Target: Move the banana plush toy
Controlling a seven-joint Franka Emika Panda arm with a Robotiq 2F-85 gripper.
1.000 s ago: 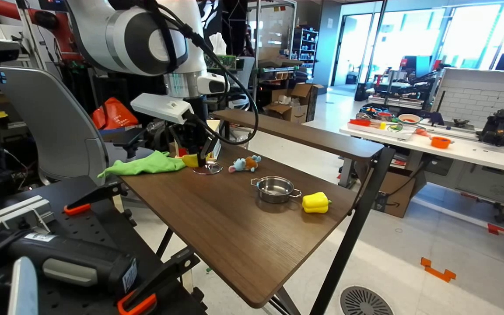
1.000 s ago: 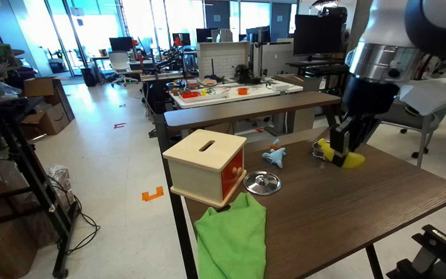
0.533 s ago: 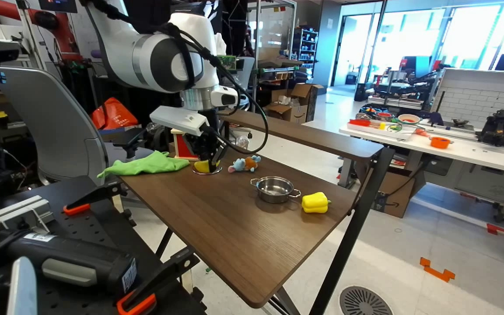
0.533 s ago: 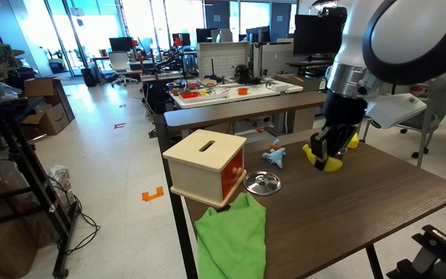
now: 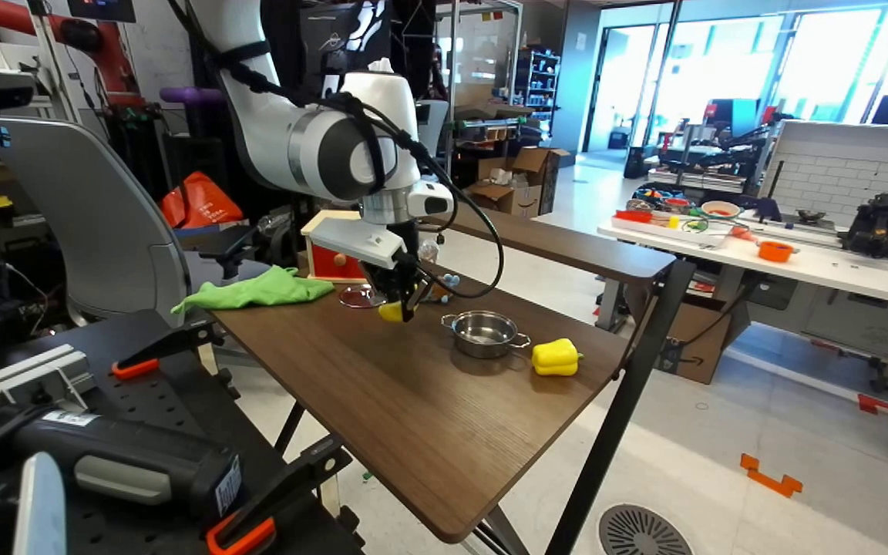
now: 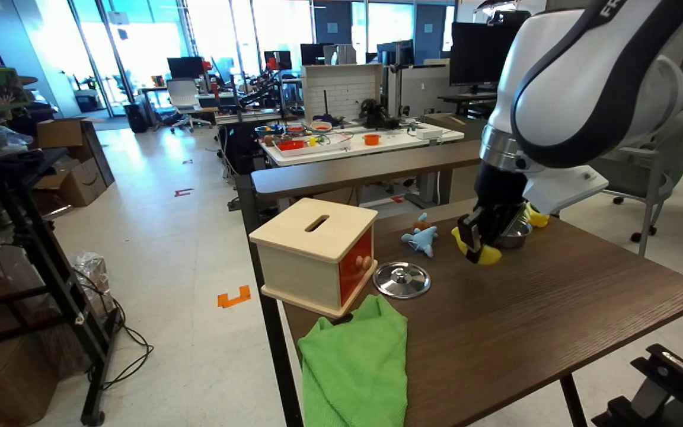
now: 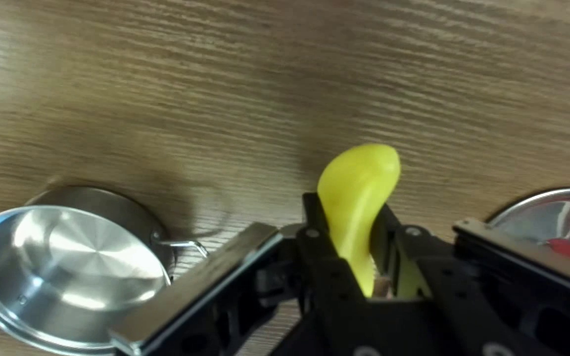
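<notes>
In the wrist view, the claw (image 7: pixel 348 204) grips the banana (image 7: pixel 360 175) near the pot (image 7: pixel 87 277). In an exterior view, the banana is over the worktop (image 5: pixel 405 393), between its left corner and the pot. In an exterior view, a box (image 6: pixel 314 261) stands by the left edge.

In an exterior view the camera looks down across a black bench (image 5: pixel 170 389) in the near foreground to the table (image 5: pixel 413 401), facing windows (image 5: pixel 814 69) at upper right; in an exterior view it looks down from nearer the cloth (image 6: pixel 356 367) and box (image 6: pixel 318 270), also toward windows, the arm (image 6: pixel 578 112) at frame right; both share table, arm, cloth, box and white bench (image 5: pixel 829 270); the wrist view looks steeply down from close above, past the gripper (image 7: pixel 348 210), sharing pot (image 7: pixel 82 267) and lid (image 7: pixel 537 222) with both exterior views.
</notes>
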